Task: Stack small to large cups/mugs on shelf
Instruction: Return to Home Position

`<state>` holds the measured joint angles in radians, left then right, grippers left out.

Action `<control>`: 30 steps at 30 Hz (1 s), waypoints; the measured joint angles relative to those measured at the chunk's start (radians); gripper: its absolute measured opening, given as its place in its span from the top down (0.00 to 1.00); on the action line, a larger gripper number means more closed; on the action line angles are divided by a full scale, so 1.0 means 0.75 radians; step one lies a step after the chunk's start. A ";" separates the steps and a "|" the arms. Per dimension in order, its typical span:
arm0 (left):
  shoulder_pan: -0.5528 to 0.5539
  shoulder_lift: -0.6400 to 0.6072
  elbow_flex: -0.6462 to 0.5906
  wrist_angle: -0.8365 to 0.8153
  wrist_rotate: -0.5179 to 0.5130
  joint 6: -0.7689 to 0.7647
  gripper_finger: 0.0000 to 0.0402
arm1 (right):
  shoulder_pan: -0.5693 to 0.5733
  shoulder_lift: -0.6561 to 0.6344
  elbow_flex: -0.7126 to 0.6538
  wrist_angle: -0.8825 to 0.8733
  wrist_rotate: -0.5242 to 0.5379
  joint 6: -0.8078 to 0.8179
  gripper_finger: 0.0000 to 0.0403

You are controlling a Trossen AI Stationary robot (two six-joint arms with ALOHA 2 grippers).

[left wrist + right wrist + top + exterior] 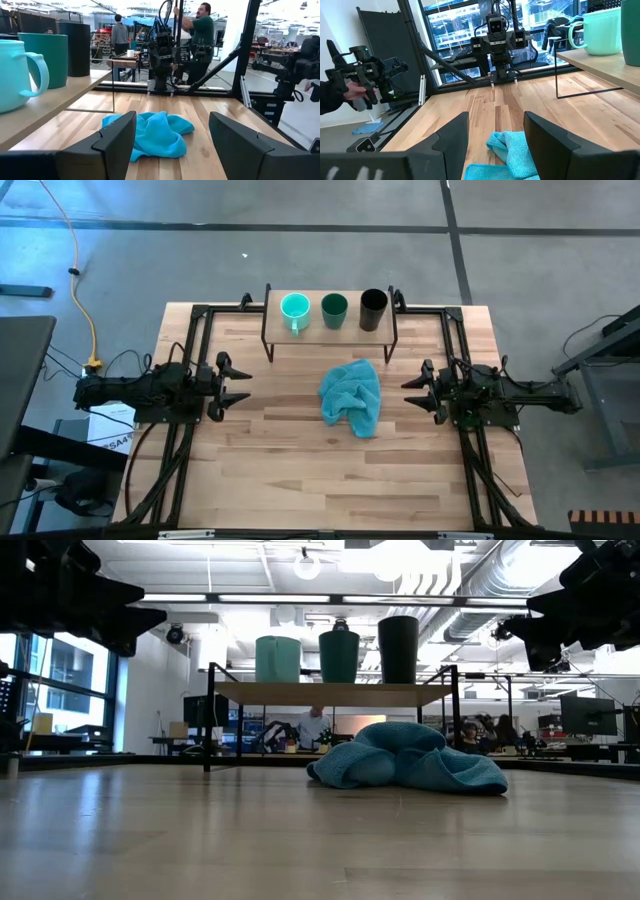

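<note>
Three cups stand in a row by their bases on the shelf at the table's far edge: a light turquoise mug at the left, a dark green cup in the middle, a taller black cup at the right. They also show in the low view: the mug, the green cup, the black cup. My left gripper is open and empty at the table's left. My right gripper is open and empty at the table's right.
A crumpled teal cloth lies on the tabletop between the two grippers, in front of the shelf. Black frame rails run along the table's left and right sides. People show in the room beyond the table.
</note>
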<state>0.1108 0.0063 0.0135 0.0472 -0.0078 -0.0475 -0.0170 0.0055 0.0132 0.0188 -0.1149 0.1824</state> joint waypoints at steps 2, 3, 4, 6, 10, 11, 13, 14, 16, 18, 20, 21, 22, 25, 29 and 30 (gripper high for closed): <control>0.000 0.000 0.000 0.001 -0.001 0.000 0.41 | 0.000 0.000 0.000 0.000 0.000 0.000 0.55; 0.000 0.000 0.000 0.003 -0.001 0.000 0.41 | 0.000 0.000 0.000 0.000 0.000 0.000 0.55; 0.000 0.000 0.000 0.003 -0.001 0.000 0.41 | 0.000 0.000 0.000 0.000 0.000 0.000 0.55; 0.000 0.000 0.000 0.003 -0.002 -0.001 0.41 | 0.000 0.000 0.000 0.000 0.000 0.000 0.55; 0.000 0.000 0.000 0.003 -0.001 -0.019 0.41 | 0.000 0.000 0.000 0.000 0.000 0.000 0.55; 0.000 0.000 0.000 0.003 0.000 -0.028 0.41 | 0.000 0.000 0.000 0.000 0.000 0.000 0.55; 0.000 0.000 0.000 0.003 0.000 -0.047 0.41 | 0.000 -0.001 0.000 0.000 0.000 0.000 0.55; 0.000 0.000 0.000 0.003 0.000 -0.048 0.41 | 0.000 -0.001 0.000 0.000 0.000 0.000 0.55; 0.000 0.000 0.000 0.003 0.000 -0.048 0.41 | 0.000 0.000 0.000 0.000 0.000 0.000 0.55; 0.000 0.000 0.000 0.003 0.000 -0.048 0.41 | 0.000 -0.001 0.000 0.000 0.000 0.000 0.55; 0.000 0.000 0.000 0.003 0.000 -0.048 0.41 | 0.000 0.000 0.000 0.000 0.000 0.000 0.55; 0.000 0.000 0.000 0.003 0.000 -0.048 0.41 | 0.000 0.000 0.000 0.000 0.000 0.000 0.55; 0.000 0.000 0.000 0.003 -0.001 -0.048 0.41 | 0.000 0.000 0.000 0.000 0.000 0.000 0.55; 0.000 0.000 0.000 0.003 0.000 -0.048 0.41 | 0.000 0.000 0.000 0.000 0.000 0.000 0.55; 0.000 0.000 0.000 0.003 0.000 -0.048 0.41 | 0.000 0.000 0.000 0.000 0.000 0.000 0.55; 0.000 0.000 0.000 0.004 0.000 -0.048 0.41 | 0.000 0.000 0.000 0.000 0.000 0.000 0.55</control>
<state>0.1108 0.0063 0.0135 0.0499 -0.0081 -0.0834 -0.0170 0.0055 0.0132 0.0189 -0.1146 0.1822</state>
